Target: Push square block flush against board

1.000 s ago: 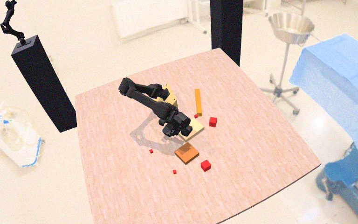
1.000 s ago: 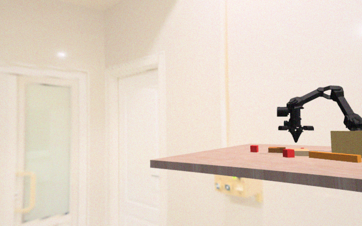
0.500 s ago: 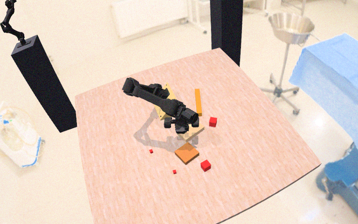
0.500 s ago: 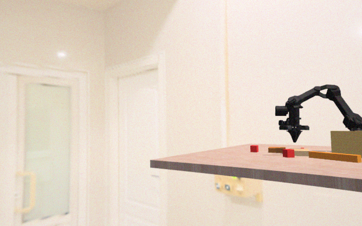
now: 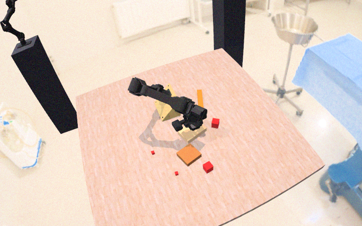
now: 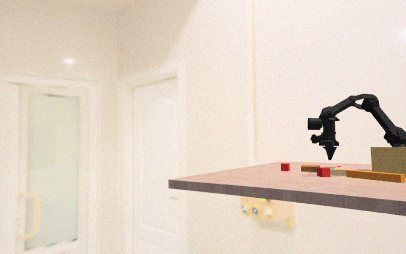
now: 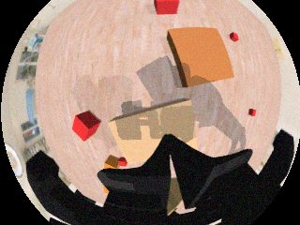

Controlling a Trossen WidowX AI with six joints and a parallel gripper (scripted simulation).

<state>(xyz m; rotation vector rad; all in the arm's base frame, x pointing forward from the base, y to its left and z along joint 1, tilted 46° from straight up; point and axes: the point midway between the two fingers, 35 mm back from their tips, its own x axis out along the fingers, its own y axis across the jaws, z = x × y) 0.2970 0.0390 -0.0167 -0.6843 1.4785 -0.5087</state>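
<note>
In the top view, the square block (image 5: 188, 154) (image 6: 310, 168) (image 7: 202, 56) is lying flat on the tabletop (image 5: 119, 181) (image 6: 239, 181) (image 7: 108, 47), just below the frame's centre, its upper corner pointing towards the lower corner of the pale board (image 5: 189, 136) (image 6: 339, 172) (image 7: 178, 124) and sitting near it without touching. The hand (image 5: 196, 126) (image 6: 330, 159) (image 7: 168, 138), clenched on nothing, is hovering above the board, pointing downward at right in the exterior view.

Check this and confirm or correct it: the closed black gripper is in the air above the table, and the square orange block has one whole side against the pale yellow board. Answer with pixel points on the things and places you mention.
The block and board do not touch: the top view shows a strip of table between the square orange block (image 5: 188, 154) (image 7: 201, 56) and the pale yellow board (image 5: 188, 136) (image 7: 178, 123). The rest holds.
</note>
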